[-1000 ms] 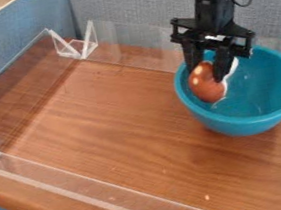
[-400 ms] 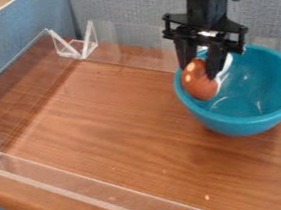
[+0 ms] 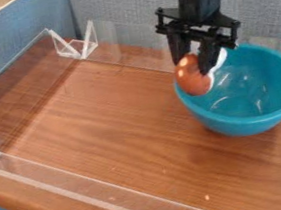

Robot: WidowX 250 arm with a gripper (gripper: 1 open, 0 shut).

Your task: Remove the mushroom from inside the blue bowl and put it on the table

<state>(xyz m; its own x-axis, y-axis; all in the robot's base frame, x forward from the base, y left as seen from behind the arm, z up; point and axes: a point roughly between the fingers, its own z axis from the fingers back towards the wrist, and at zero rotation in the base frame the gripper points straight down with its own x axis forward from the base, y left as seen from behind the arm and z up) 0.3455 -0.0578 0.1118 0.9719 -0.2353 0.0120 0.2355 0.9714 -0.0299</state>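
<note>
Left of the hand: open stretch of table (image 3: 104,113), wood-grain, running out toward the clear wall (image 3: 103,187) on the near left side. That's the drop zone, down and left from the fingers. White wire-like bracket (image 3: 74,43) sits at the far left edge, well apart from the hand; no conflict with a short move.

Centre: gripper (image 3: 197,59) comes down from above, fingers pointing down, closed on the mushroom (image 3: 193,76). Mushroom hangs just below the fingertips, at the bowl's left rim. Cap faces left and toward the camera, pale stem on the right side, so long axis reads roughly sideways with a tilt. Can't tell if the cap touches the rim or how much height there is over it.

Right: blue bowl (image 3: 243,90), directly right of and below the hand. Its left wall is right by the mushroom.

Key relation: table is left of the grip, bowl right. Only one arm, so reach isn't a question. Next move, my read: lift a touch if the rim is close, shift left until the stem is past it too, then lower and release. Risk: stem side trails and snags the rim, dragging the bowl or twisting the mushroom out. Round cap may roll on release; set it down low.
</note>
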